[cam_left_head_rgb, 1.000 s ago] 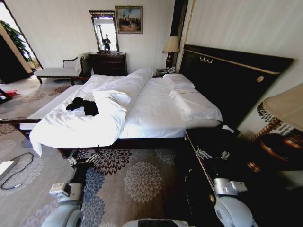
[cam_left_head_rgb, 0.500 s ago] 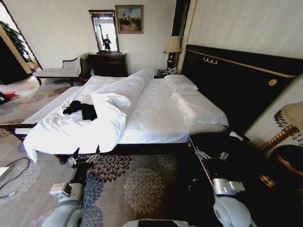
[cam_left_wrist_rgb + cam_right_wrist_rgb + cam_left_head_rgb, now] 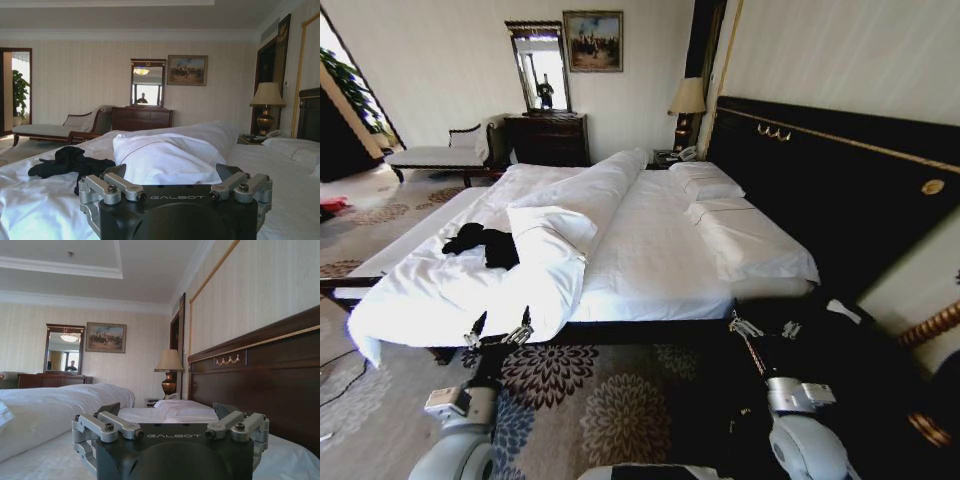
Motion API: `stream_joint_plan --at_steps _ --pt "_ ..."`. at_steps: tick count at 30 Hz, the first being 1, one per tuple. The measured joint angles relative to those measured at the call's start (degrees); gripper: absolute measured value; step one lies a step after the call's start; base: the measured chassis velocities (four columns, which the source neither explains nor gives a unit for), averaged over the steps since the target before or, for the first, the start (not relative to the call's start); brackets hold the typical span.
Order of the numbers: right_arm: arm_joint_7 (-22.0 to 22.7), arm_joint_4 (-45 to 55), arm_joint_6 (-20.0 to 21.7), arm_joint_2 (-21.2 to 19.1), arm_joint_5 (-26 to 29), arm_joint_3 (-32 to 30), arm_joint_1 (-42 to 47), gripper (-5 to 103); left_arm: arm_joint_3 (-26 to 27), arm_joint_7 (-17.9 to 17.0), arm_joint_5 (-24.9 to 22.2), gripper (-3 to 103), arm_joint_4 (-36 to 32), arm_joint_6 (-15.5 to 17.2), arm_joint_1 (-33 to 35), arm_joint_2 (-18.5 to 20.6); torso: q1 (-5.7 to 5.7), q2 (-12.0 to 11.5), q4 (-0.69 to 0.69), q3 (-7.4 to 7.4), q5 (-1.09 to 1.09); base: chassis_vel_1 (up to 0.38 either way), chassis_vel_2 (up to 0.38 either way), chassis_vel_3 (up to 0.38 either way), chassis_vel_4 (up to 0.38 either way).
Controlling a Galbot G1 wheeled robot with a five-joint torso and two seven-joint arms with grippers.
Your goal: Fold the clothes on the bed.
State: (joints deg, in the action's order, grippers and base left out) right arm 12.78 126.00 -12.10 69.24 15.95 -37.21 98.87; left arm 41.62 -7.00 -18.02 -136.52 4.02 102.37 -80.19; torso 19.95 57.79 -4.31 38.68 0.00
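The black T-shirt [image 3: 480, 243] was seen crumpled on the bed [image 3: 650, 250]. Both the left tool [image 3: 500, 328] and the right tool [image 3: 763, 328] were held spread, well apart from it.

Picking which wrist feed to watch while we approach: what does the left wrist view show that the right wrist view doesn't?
Left wrist view alone: the black T-shirt, crumpled on the white duvet, and the chaise by the doorway. Right wrist view alone: the gold ornament on the dark headboard close along the bed. Both share the mirror, painting, bedside lamp, and pillows.
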Motion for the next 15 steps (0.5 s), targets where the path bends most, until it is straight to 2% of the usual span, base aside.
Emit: stream_joint_plan --at_steps 7,15 --pt "-0.12 -0.26 -0.37 -0.06 0.01 -0.09 -0.03 100 -0.21 -0.01 0.05 100 0.24 -0.02 -0.16 -0.04 0.00 0.00 0.00 0.00 0.00 -0.177 0.177 0.182 -0.168" --pt "0.08 0.01 0.02 0.02 2.41 0.40 0.05 100 -0.14 -0.03 0.05 100 0.24 -0.03 -0.16 0.01 0.01 0.00 0.02 0.00 0.00 -0.178 0.191 0.195 -0.200"
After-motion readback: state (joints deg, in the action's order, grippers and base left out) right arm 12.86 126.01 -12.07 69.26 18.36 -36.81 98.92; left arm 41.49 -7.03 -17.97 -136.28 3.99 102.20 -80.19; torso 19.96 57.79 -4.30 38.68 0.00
